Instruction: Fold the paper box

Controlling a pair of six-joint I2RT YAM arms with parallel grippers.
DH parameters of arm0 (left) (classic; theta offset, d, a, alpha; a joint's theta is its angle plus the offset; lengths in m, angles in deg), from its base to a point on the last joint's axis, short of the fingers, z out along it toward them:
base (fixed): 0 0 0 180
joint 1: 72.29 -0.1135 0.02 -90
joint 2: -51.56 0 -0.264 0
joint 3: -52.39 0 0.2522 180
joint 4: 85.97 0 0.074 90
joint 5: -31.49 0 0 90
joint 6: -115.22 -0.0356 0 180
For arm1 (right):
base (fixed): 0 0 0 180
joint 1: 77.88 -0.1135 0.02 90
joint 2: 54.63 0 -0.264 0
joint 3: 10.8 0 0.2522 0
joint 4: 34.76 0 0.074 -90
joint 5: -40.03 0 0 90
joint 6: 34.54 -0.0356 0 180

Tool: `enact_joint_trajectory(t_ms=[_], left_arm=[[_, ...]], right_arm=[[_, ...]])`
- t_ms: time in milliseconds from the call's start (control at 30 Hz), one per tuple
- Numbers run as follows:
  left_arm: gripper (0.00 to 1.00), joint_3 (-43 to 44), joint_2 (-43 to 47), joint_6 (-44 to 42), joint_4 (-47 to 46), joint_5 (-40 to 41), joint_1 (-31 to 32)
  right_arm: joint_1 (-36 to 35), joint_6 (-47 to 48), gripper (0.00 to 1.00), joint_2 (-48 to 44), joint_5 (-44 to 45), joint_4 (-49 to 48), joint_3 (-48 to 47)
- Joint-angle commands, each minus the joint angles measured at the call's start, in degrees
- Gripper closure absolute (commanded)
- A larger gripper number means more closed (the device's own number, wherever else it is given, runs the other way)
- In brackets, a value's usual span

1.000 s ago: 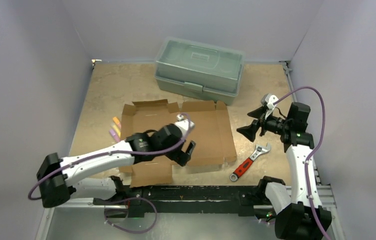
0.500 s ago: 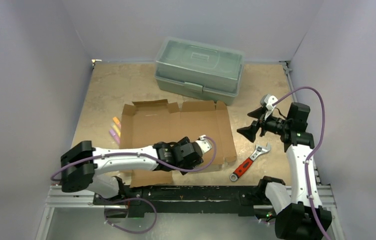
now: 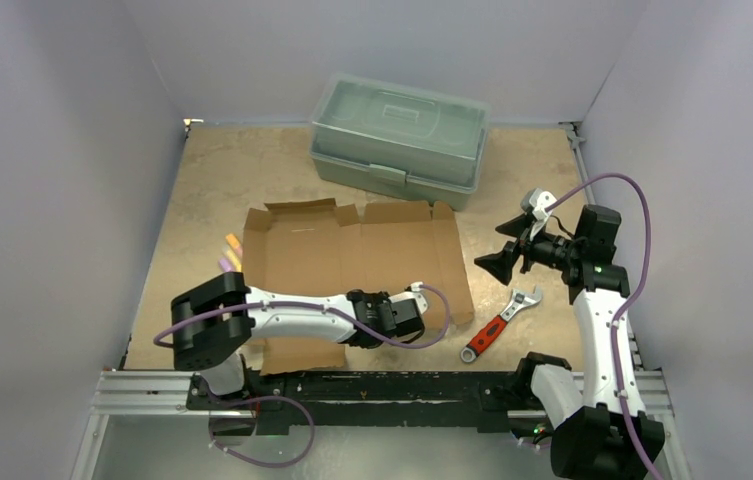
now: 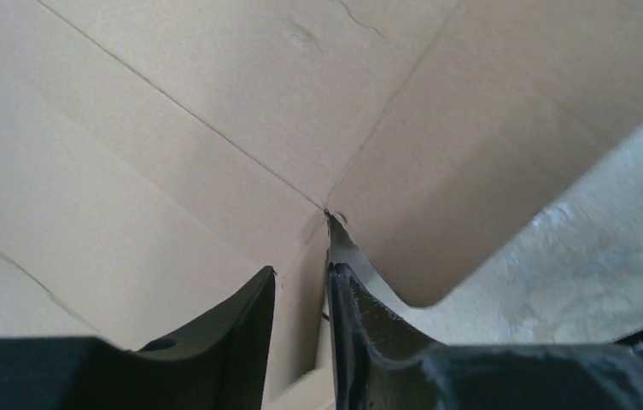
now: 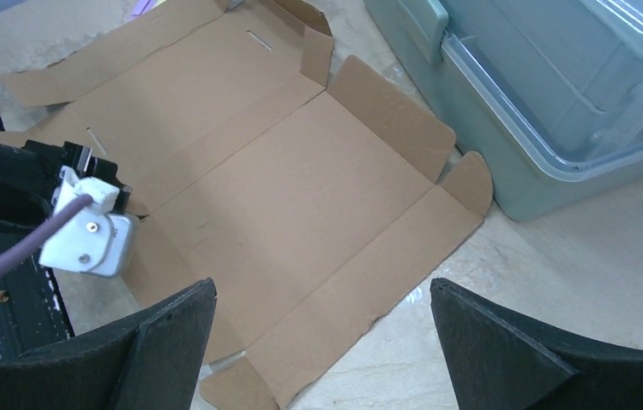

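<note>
The paper box (image 3: 352, 260) lies flat and unfolded on the tabletop (image 3: 222, 180), in its middle and reaching toward the near edge, with a few flaps along its far edge tipped up. The left arm stretches low along the sheet's near edge, and the left claw (image 3: 407, 320) sits at that edge. In the left wrist view its fingers (image 4: 241, 333) stand close together with a strip of cardboard between them; whether they pinch it cannot be told. The right claw (image 3: 497, 262) hangs above the tabletop near the right edge, spread wide and holding nothing, facing the sheet. A red-handled wrench (image 3: 497, 325) lies just beside the sheet's near right corner. A grey-green toolbox (image 3: 397, 135) stands closed by the far edge. Small coloured sticks (image 3: 230, 255) lie at the sheet's left side.
</note>
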Motion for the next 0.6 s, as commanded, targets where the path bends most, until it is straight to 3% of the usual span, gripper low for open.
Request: enact_joint_trajectory(t_ms=[0,100,267,400,567], left_arm=[[0.78,3.0,-2.57,3.41,3.13,6.25,0.21],[1.0,3.31,-2.1,4.24,3.25,7.97,0.21],[1.0,4.25,4.85,4.21,0.78,9.98,0.21],[1.0,0.78,14.87,0.02,-8.53,7.68,0.21],[1.0,-5.43,23.68,-4.18,-17.82,5.8,0.21]], right_arm=[[-0.01,0.52,0.01,0.42,0.16,-0.21,-2.25],[0.04,0.52,0.01,0.54,0.21,-0.23,-2.3],[0.07,-0.66,0.01,1.3,2.43,-1.13,-1.91],[0.06,-10.05,0.01,3.36,7.08,-9.32,-0.41],[0.04,-15.59,0.01,14.81,4.48,-8.92,-4.14]])
